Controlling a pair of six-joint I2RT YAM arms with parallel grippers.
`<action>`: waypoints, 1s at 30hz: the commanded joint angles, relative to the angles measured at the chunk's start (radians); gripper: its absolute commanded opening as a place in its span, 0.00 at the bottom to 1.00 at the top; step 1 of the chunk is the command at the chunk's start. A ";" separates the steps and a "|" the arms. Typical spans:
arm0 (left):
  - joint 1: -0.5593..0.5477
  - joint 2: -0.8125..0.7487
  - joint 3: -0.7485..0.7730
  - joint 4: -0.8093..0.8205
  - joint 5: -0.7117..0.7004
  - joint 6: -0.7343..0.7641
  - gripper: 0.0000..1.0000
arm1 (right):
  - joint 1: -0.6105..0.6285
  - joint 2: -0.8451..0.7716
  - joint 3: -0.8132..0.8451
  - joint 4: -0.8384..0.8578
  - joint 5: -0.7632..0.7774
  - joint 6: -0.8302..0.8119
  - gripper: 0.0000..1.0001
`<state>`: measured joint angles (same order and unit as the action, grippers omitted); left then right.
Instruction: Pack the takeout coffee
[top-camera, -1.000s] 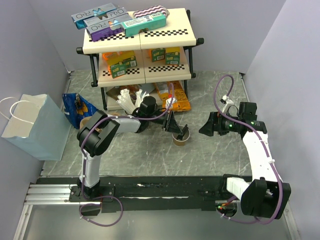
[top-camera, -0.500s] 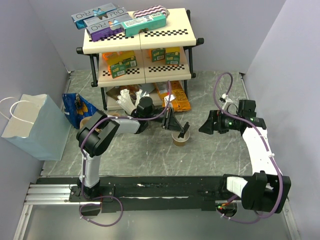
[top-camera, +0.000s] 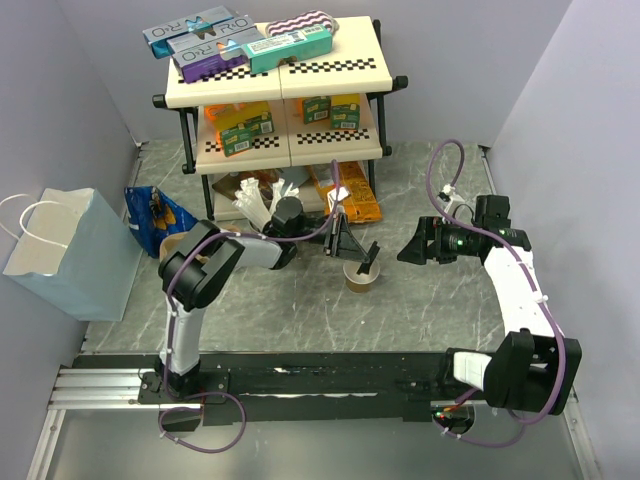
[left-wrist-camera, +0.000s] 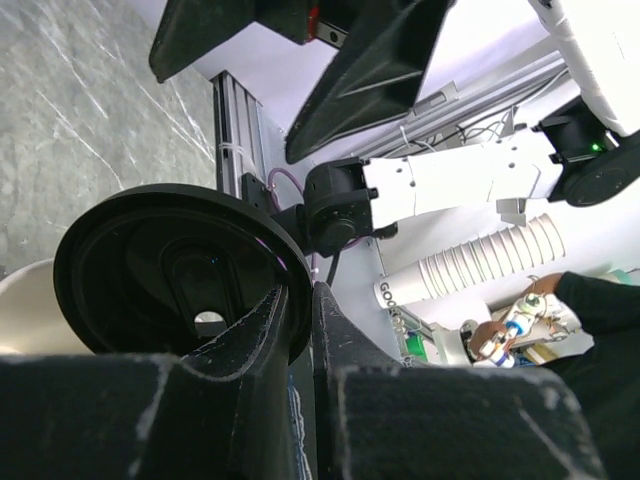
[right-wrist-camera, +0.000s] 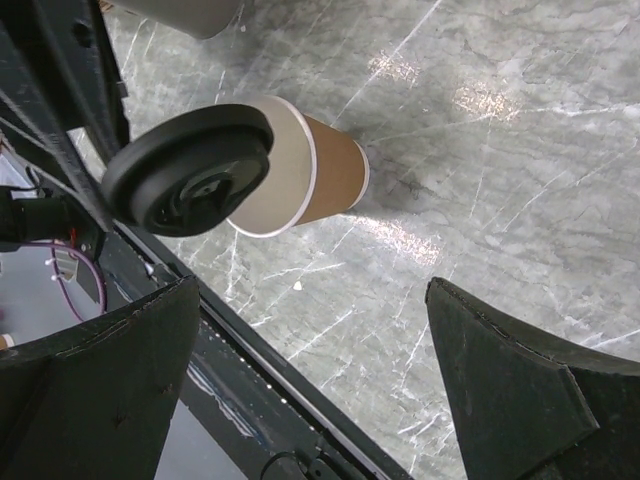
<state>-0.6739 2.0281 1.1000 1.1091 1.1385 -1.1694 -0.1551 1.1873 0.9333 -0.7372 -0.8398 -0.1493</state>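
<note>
A: While the small tan kraft paper cup (top-camera: 358, 279) stands uncapped near the middle of the worktop (top-camera: 300, 310), where's its round black plastic lid (right-wrist-camera: 190, 168)?
B: Tilted over the cup's mouth, with the left gripper (left-wrist-camera: 300, 310) pinched narrowly on its rim.
A: And the right gripper (top-camera: 411, 250)?
B: Spread wide, holding nothing, hovering toward the worktop's right edge. It looks early to me: lid to seat, then the cup probably goes into the pale blue paper bag (top-camera: 70, 255) at the left edge.

Small tan kraft paper cup (right-wrist-camera: 330, 180): upright and open, pale inside, standing on the grey marbled worktop (right-wrist-camera: 480, 200) near mid-scene. Round black plastic lid (right-wrist-camera: 190, 168): off the cup, tilted on edge just above its rim, pinched at the edge between the left fingers (left-wrist-camera: 120, 420).
</note>
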 joint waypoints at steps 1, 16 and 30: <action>-0.006 0.026 0.008 0.095 -0.017 -0.036 0.01 | -0.001 0.003 0.038 0.018 -0.027 0.002 1.00; -0.007 0.024 0.009 0.054 0.012 -0.012 0.01 | 0.054 -0.051 0.006 0.033 -0.101 -0.119 1.00; -0.007 0.004 0.083 -0.282 0.124 0.284 0.08 | 0.244 -0.045 0.021 0.012 -0.045 -0.625 0.96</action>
<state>-0.6777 2.0769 1.1397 0.9382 1.2160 -1.0191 0.0574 1.1355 0.9298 -0.7300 -0.8829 -0.6266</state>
